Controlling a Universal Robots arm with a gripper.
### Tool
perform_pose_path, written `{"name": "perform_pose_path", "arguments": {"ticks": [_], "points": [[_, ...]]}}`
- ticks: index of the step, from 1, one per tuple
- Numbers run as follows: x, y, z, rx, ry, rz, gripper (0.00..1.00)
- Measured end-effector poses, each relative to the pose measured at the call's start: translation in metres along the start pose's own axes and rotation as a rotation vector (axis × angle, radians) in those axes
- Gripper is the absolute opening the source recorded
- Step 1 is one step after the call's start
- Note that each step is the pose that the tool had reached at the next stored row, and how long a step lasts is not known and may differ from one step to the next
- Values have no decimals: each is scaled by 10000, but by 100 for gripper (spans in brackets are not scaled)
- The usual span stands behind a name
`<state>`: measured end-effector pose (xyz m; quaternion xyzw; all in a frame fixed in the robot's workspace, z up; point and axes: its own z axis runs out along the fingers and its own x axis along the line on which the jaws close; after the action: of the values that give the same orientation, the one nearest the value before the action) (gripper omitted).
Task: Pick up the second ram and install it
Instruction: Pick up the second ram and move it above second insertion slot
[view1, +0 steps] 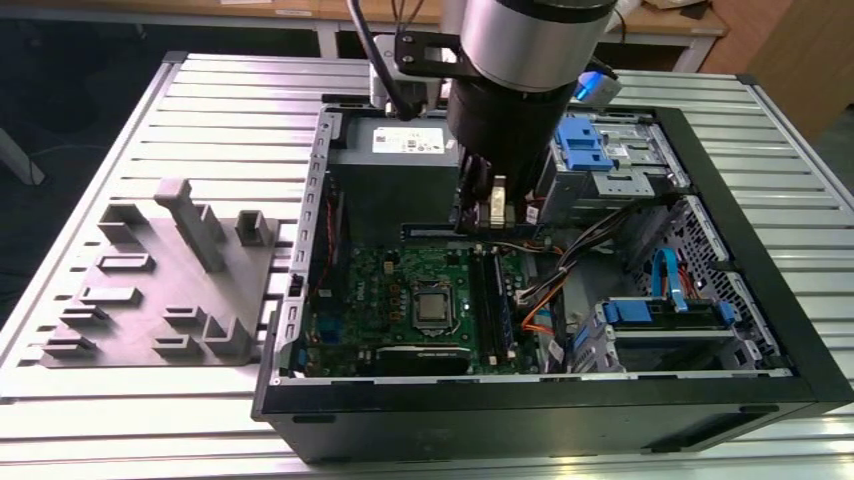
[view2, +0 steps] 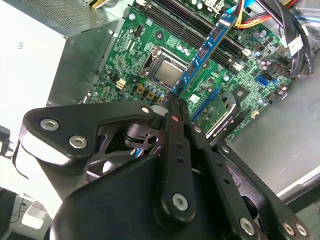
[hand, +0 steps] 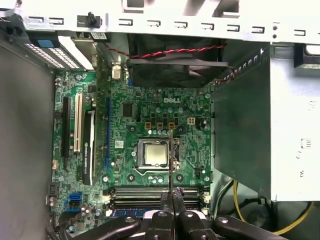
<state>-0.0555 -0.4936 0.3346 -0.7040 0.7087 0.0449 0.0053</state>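
With my gripper (view2: 173, 102) pinched shut on the middle of the second ram (view2: 207, 47), the stick juts out over the motherboard (hand: 150, 115), lying across the memory slots (hand: 150, 191). I judge it picked up but not yet seated.

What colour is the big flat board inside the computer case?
The flat circuit board is green, clearest in the first wrist view.

The gripper (hand: 172, 204) pinches the second ram (hand: 170, 150), seen edge-on, over the green motherboard (hand: 125, 135).
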Motion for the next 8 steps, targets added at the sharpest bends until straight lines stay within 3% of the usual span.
{"name": "perform_pose_path", "arguments": {"ticks": [4, 8], "points": [[4, -2, 58, -45, 63, 15, 8], [5, -7, 120, -63, 73, 21, 8]]}}
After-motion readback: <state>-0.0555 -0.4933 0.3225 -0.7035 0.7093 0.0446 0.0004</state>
